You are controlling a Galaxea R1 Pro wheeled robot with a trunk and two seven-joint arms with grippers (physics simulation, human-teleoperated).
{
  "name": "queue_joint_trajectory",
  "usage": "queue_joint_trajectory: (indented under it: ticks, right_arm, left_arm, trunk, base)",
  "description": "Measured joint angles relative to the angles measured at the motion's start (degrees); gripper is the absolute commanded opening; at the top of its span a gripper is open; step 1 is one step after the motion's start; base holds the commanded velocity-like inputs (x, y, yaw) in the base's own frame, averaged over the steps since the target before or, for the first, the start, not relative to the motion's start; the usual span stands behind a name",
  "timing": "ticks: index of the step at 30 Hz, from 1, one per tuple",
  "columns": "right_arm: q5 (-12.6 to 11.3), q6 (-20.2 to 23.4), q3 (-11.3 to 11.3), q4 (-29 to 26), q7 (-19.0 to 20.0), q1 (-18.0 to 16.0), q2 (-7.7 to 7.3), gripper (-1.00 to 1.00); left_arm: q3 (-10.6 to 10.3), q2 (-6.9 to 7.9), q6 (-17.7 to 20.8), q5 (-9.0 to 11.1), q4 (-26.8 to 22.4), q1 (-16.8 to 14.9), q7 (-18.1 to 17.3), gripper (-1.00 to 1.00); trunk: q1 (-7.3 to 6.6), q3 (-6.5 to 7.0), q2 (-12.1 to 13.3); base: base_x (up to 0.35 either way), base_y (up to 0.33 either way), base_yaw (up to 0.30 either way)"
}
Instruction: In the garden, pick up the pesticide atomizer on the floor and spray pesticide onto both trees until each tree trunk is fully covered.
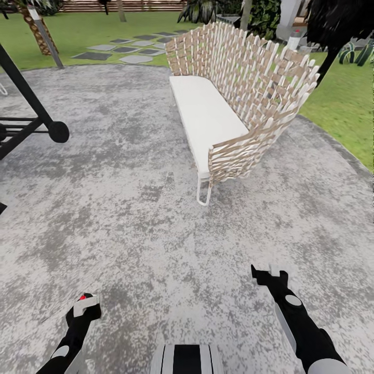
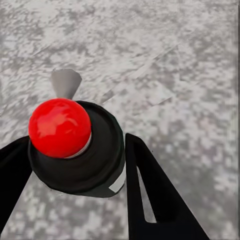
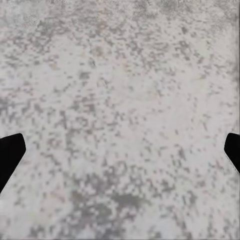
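Note:
The pesticide atomizer [image 2: 75, 150] is a dark round body with a glossy red cap and a grey nozzle. It sits between the black fingers [image 2: 150, 190] of my left gripper [image 1: 83, 307], which is shut on it at the front left, well above the floor [image 1: 130, 218], a mottled grey paving. The red cap shows as a small dot on the atomizer [image 1: 81, 297]. My right gripper [image 1: 267, 274] hangs open at the front right, its fingertips [image 3: 10, 155] wide apart over bare paving. Far back behind the bench rises a pale tree trunk [image 1: 245, 14].
A wicker bench [image 1: 244, 88] with a white cushion stands ahead on the right. A black metal frame [image 1: 31, 119] juts in from the left. Beyond the paving's curved edge lie the lawn [image 1: 343, 104], stepping stones [image 1: 130, 49], a palm and a lamp post [image 1: 45, 36].

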Motion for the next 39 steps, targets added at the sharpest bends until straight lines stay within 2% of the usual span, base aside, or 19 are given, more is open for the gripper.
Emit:
queue_joint_trajectory:
  ticks: [8,12,15,17,21,24,27,33,35,39]
  right_arm:
    - [1.1,-0.9,0.1,0.2,0.2,0.1,0.03,1.0]
    - [2.0,-4.4,0.0,0.9,0.0,0.2,0.02,1.0]
    - [2.2,-8.4,0.0,4.0,-0.1,0.2,0.04,1.0]
    - [2.4,-12.4,0.0,7.3,-0.1,0.2,0.03,1.0]
    - [2.5,-19.8,0.1,18.1,-0.1,0.2,-0.06,1.0]
    - [2.5,-26.7,0.2,26.9,-0.2,0.2,-0.33,1.0]
    - [2.5,-35.5,0.3,36.3,-0.2,0.3,-1.26,1.0]
    - [2.4,-44.6,0.3,45.3,-0.3,1.1,-1.66,1.0]
    - [2.4,-46.9,0.4,46.6,-0.2,2.0,-1.54,1.0]
    - [2.4,-48.4,0.5,47.1,-0.2,4.4,-1.3,1.0]
  left_arm:
    - [-0.3,-0.02,0.4,-0.1,0.4,0.0,0.0,-1.0]
    - [-0.5,-0.04,0.6,-0.5,0.0,-0.1,0.0,-1.0]
    - [-0.6,-0.02,0.8,-0.6,-0.1,0.0,0.0,-1.0]
    - [-0.6,0.16,0.8,-0.6,0.1,0.1,0.0,-1.0]
    - [-0.6,0.44,0.9,-0.8,0.5,0.7,0.0,-1.0]
    - [-0.6,0.5,0.9,-0.7,0.7,1.4,0.1,-1.0]
    - [-0.5,0.58,0.9,-0.7,0.7,2.8,0.1,-1.0]
    - [-0.2,0.62,1.0,-0.5,0.8,5.4,0.4,-1.0]
    - [-0.1,0.62,1.0,-0.4,0.9,6.4,0.4,-1.0]
    - [0.2,0.67,1.0,-0.3,1.9,8.4,0.5,-1.0]
  trunk:
    - [-0.21,1.77,0.1]
    - [-0.31,2.66,0.2]
    - [-0.39,3.32,0.2]
    - [-0.44,3.76,0.2]
    - [-0.54,4.65,0.3]
    - [-0.62,5.32,0.3]
    - [-0.69,5.98,0.4]
    - [-0.85,7.31,0.4]
    - [-0.9,7.75,0.5]
    - [-1.0,8.64,0.5]
  base:
    - [0.0,0.0,0.0]
    - [0.0,0.0,0.0]
    - [0.0,0.0,0.0]
    - [0.0,0.0,0.0]
    - [0.0,0.0,0.0]
    - [0.0,0.0,0.0]
    - [0.0,0.0,0.0]
    - [0.0,0.0,0.0]
    - [0.0,0.0,0.0]
    - [0.0,0.0,0.0]
